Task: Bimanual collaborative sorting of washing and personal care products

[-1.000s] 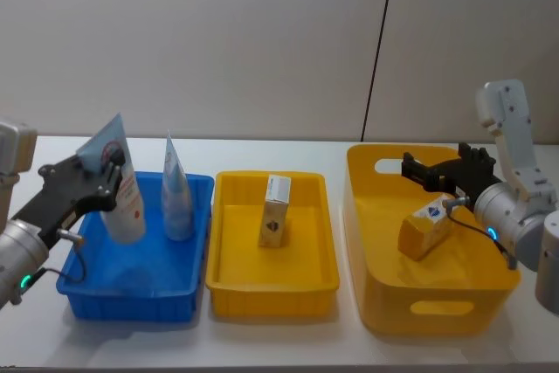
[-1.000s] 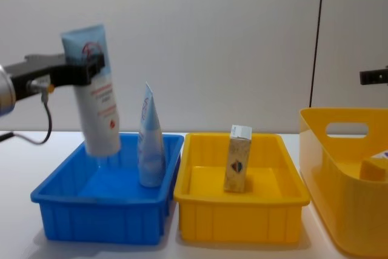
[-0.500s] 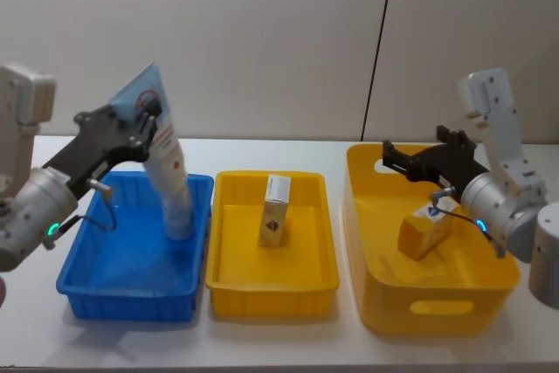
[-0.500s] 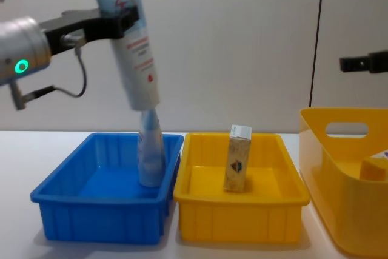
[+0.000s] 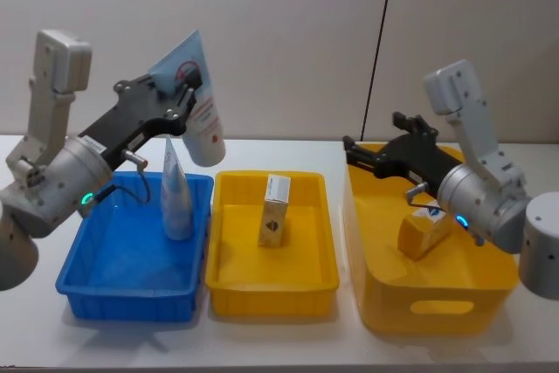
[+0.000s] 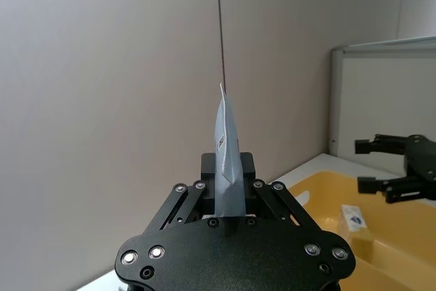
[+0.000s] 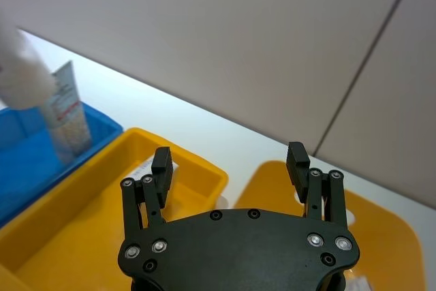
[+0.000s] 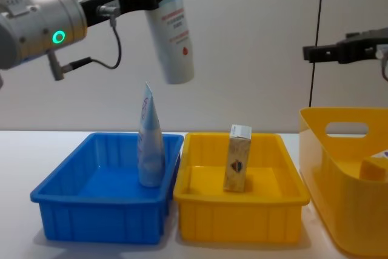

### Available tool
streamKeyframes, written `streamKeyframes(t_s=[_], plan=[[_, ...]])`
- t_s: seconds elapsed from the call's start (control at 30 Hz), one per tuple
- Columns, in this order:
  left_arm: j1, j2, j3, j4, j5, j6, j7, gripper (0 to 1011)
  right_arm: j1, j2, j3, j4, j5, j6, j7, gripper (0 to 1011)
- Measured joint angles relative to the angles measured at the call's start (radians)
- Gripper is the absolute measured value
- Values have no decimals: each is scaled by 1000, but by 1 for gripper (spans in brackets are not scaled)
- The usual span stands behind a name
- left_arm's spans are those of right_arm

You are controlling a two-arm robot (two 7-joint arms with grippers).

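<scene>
My left gripper (image 5: pixel 185 93) is shut on a light-blue pouch (image 5: pixel 196 102) with red print, held high and tilted over the seam between the blue bin (image 5: pixel 87 277) and the yellow tray (image 5: pixel 231 281). The chest view shows that pouch (image 8: pixel 173 25) hanging cap down, well above the bins. A second pouch (image 5: pixel 176 196) stands in the blue bin. One beige carton (image 5: pixel 275 210) stands upright in the yellow tray. Another carton (image 5: pixel 426 227) lies in the deep yellow bin (image 5: pixel 437 307). My right gripper (image 5: pixel 354 150) is open above that bin's left rim, holding nothing.
The three containers stand side by side on the white table (image 5: pixel 288 338), with a plain wall close behind. The table's front strip is bare.
My left gripper has lifted the pouch out of the blue bin and carried it up and to the right. The right gripper rose a little above the deep yellow bin and moved left, still open.
</scene>
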Motion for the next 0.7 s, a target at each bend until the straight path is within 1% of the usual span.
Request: streamKeyframes(t_s=[0.23,0.33,0.37,0.47,0.5,0.53,0.63,0.7], plan=[[-21,-10,18,3,-1,-6,-9,177,22,21,-41,9,3,-40,76,1004],[-31,-15,28,6,-1,-11,-15,176,37,36,-69,14,3,-62,121,1004],[-35,-17,33,7,-1,-13,-17,177,37,36,-69,14,3,-62,121,1004],[-40,-20,39,10,-1,-15,-19,177,52,50,-96,18,2,-82,165,1004],[-41,-20,41,11,-1,-16,-19,177,55,53,-100,18,2,-86,174,1004],[-44,-21,45,12,0,-18,-20,177,61,58,-113,20,0,-95,193,1004],[-48,-22,49,15,0,-20,-21,176,73,66,-129,22,-3,-106,220,1004],[-50,-23,53,17,0,-23,-22,176,84,73,-151,26,-8,-118,247,1004]])
